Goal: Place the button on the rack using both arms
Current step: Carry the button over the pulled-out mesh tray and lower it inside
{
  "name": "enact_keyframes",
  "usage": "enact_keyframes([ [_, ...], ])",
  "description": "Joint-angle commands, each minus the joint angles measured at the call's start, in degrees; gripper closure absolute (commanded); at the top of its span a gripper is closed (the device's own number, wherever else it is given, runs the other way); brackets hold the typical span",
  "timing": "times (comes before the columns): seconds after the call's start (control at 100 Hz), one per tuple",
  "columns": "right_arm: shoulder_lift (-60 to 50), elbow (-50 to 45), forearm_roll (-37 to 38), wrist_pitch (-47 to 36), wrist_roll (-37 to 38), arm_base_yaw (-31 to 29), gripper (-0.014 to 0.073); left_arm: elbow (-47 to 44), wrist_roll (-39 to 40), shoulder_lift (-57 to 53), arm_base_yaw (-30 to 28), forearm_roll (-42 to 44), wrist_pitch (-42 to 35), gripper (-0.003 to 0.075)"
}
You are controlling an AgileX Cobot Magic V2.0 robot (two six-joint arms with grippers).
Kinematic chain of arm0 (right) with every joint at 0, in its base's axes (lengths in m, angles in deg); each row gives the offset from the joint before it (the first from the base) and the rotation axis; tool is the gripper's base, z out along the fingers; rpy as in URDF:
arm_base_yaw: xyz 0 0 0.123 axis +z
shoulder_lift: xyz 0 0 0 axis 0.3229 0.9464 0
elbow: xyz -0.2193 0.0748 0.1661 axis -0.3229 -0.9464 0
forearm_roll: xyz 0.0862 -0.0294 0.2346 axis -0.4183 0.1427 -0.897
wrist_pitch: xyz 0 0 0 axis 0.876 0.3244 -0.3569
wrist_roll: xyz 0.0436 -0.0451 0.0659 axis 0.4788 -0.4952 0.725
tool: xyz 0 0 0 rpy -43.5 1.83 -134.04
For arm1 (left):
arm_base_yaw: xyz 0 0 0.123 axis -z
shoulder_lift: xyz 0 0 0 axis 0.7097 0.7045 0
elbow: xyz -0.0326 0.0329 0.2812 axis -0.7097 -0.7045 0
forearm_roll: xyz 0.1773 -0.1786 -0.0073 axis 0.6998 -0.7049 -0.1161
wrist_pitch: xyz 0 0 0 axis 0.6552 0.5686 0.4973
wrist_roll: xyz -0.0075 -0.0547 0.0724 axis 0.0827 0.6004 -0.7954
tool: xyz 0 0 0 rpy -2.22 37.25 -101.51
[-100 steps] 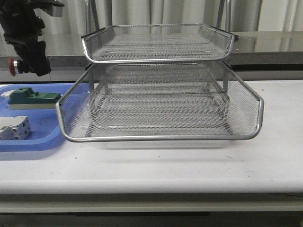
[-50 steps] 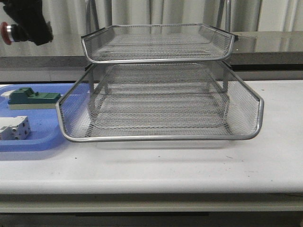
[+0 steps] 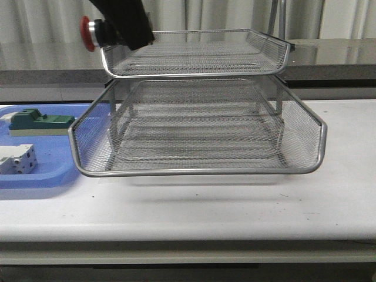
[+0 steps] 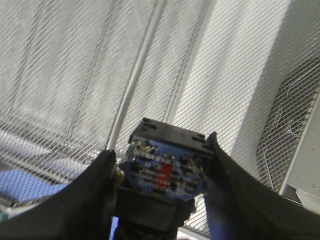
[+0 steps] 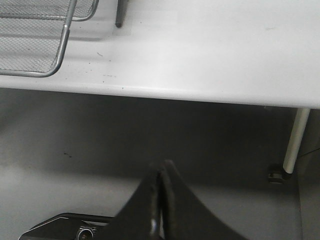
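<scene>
The button [image 3: 89, 32] shows its red head pointing left, held in the air at the left front corner of the top tier of the silver mesh rack [image 3: 197, 64]. My left gripper [image 3: 124, 24] is shut on it. In the left wrist view the button's blue rear end [image 4: 165, 167] sits between the two black fingers [image 4: 92, 195], with the rack's mesh [image 4: 75, 75] beyond it. My right gripper [image 5: 162, 172] is shut on nothing. It hangs above the table's front edge [image 5: 200, 95], near a corner of the rack [image 5: 60, 60], and is out of the front view.
A flat blue tray [image 3: 41, 176] lies left of the rack with a green block [image 3: 38, 122] and a white terminal block [image 3: 17, 158] in it. A table leg [image 5: 295, 145] shows in my right wrist view. A grey ledge and curtains run behind the rack.
My left gripper has carried the button up and then to the right, from over the blue tray to the top tier's left corner.
</scene>
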Motion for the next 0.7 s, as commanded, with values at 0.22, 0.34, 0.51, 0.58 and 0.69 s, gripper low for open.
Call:
enact_keyframes([
  [0.22,0.5,1.9,0.1,-3.1,-0.1,-0.3,0.0664,1.4,0.9,-1.8,7.2,-2.5,0.0,0.0659],
  [0.34,0.5,1.9,0.1,-3.1,-0.1,-0.3,0.0664,1.4,0.9,0.8,8.4,-3.3,-1.4,0.0659],
  [0.51,0.5,1.9,0.1,-3.1,-0.1,-0.3,0.0664,1.4,0.9,4.4,9.6,-3.6,-5.0,0.0659],
  [0.58,0.5,1.9,0.1,-3.1,-0.1,-0.3,0.0664,1.4,0.9,5.6,9.9,-3.6,-5.9,0.0654],
  [0.69,0.5,1.9,0.1,-3.1,-0.1,-0.3,0.0664,1.4,0.9,6.5,9.9,-3.6,-6.4,0.0647],
])
